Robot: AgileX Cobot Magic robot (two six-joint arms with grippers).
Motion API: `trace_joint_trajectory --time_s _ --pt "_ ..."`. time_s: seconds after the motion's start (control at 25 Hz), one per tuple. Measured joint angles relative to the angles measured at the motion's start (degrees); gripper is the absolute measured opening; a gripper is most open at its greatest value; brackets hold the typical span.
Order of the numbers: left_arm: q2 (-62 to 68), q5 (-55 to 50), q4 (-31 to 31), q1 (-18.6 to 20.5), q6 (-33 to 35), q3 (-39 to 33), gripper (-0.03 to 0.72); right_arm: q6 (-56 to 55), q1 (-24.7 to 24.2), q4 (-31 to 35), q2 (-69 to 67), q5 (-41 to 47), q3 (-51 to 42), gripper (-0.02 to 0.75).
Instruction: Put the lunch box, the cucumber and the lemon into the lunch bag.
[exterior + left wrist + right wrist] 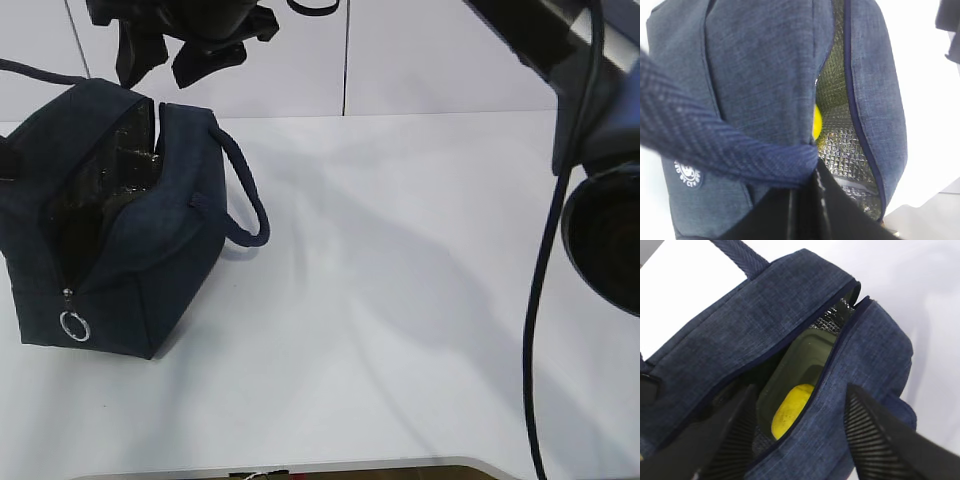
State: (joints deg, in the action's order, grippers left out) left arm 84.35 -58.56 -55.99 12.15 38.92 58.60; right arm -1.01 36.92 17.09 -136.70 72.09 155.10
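Note:
The navy lunch bag (150,250) stands at the table's left with its top zipper open. In the right wrist view the bag (740,325) holds the lunch box, of which only the pale green lid (805,357) shows, with the lemon (790,410) on top. The lemon (816,122) also peeks through the opening in the left wrist view. The cucumber is hidden. My right gripper (165,65) (805,440) hangs open and empty just above the opening. My left gripper (812,172) is shut on a bag handle (715,145) and holds it taut.
The other handle (245,195) droops on the bag's right side. A silver ring pull (75,326) hangs at the near end. My right arm and its cable (545,300) cross the right of the exterior view. The table's front edge (300,465) is near.

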Motion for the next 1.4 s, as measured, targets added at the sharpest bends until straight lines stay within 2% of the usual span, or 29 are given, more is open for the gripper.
trace_joint_trajectory --time_s 0.68,1.24,1.4 --pt "0.0 0.0 0.0 0.0 0.0 0.0 -0.006 4.2 0.0 -4.4 1.3 0.1 -2.6 0.449" --pt "0.0 0.0 0.0 0.0 0.0 0.0 -0.006 4.4 0.0 -4.1 19.0 0.1 -31.6 0.449" --pt "0.0 0.2 0.0 0.0 0.0 0.0 -0.006 4.5 0.0 -4.5 22.2 0.1 -36.5 0.449"
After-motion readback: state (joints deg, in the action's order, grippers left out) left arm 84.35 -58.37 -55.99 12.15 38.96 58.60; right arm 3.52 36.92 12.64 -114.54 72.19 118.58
